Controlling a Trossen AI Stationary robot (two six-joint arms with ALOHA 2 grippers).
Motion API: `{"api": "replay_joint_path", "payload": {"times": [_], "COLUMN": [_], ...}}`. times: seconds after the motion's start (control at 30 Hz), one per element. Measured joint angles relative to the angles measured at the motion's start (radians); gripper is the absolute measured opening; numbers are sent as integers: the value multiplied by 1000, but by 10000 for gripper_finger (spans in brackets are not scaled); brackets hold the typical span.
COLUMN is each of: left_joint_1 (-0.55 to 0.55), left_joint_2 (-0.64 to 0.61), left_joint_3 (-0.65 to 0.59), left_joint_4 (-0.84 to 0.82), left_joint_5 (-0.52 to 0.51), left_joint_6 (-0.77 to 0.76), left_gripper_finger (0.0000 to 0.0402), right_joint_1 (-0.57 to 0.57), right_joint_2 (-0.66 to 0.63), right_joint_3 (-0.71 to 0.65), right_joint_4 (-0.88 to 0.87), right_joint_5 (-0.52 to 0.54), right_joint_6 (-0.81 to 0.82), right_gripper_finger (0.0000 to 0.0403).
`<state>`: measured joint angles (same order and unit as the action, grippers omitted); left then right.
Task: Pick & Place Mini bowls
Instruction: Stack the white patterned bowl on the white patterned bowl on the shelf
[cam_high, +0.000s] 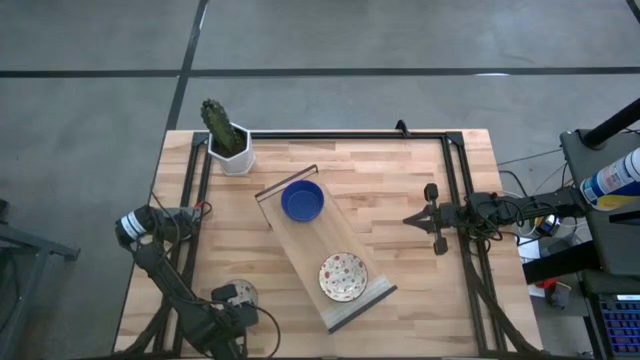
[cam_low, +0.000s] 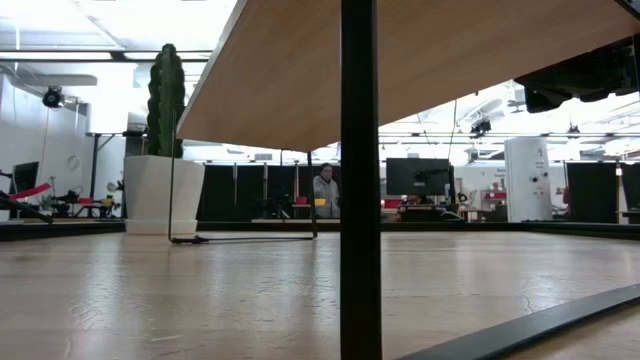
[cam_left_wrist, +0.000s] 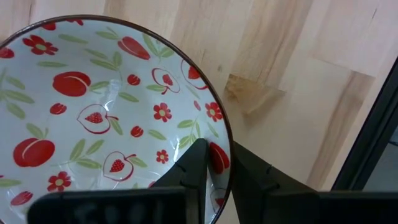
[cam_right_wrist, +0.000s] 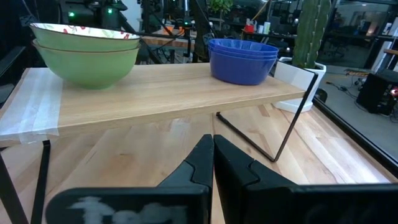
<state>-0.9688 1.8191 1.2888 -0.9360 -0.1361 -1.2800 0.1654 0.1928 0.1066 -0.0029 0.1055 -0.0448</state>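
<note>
A slanted wooden shelf (cam_high: 330, 255) stands mid-table. On it sit a stack of cobalt blue mini bowls (cam_high: 302, 200) (cam_right_wrist: 242, 59) and a stack of floral bowls, green outside (cam_high: 343, 276) (cam_right_wrist: 87, 56). Another floral mini bowl (cam_high: 240, 293) (cam_left_wrist: 93, 112) is near the table's near-left corner, at my left gripper (cam_high: 232, 298) (cam_left_wrist: 225, 167), which is still part open around its rim. My right gripper (cam_high: 408, 218) (cam_right_wrist: 213, 149) is shut and hovers right of the shelf, touching nothing. In the low view my right gripper shows at the upper right. My left gripper is at the floral bowl's rim (cam_left_wrist: 229, 140) but does not grip it yet. The rim is between the parted fingers, with one finger (cam_left_wrist: 198, 163) inside the bowl and the other finger (cam_left_wrist: 252, 171) outside. The bowl sits about level, open side up; whether it rests on the table I cannot tell.
A white hexagonal pot with a cactus (cam_high: 230, 145) (cam_low: 160, 190) stands at the far-left corner. A black metal frame (cam_high: 455, 190) runs along the table's edges. The shelf's black wire legs (cam_low: 360, 180) (cam_right_wrist: 286, 134) reach the tabletop. Bare wood lies between the shelf and the right arm.
</note>
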Motion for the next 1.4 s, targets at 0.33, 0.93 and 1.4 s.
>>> {"api": "replay_joint_path", "payload": {"times": [0.33,0.93,1.4], "left_joint_1": [0,0,5], "left_joint_2": [0,0,-8], "left_joint_3": [0,0,2], "left_joint_4": [1,0,-32], "left_joint_5": [-9,-31,-56], "left_joint_6": [12,34,63], "left_gripper_finger": [53,53,9], "right_joint_1": [0,0,0], "right_joint_2": [0,0,0], "right_joint_3": [0,0,0], "right_joint_4": [0,0,0], "right_joint_5": [0,0,0], "right_joint_6": [0,0,0], "right_gripper_finger": [8,8,8]}}
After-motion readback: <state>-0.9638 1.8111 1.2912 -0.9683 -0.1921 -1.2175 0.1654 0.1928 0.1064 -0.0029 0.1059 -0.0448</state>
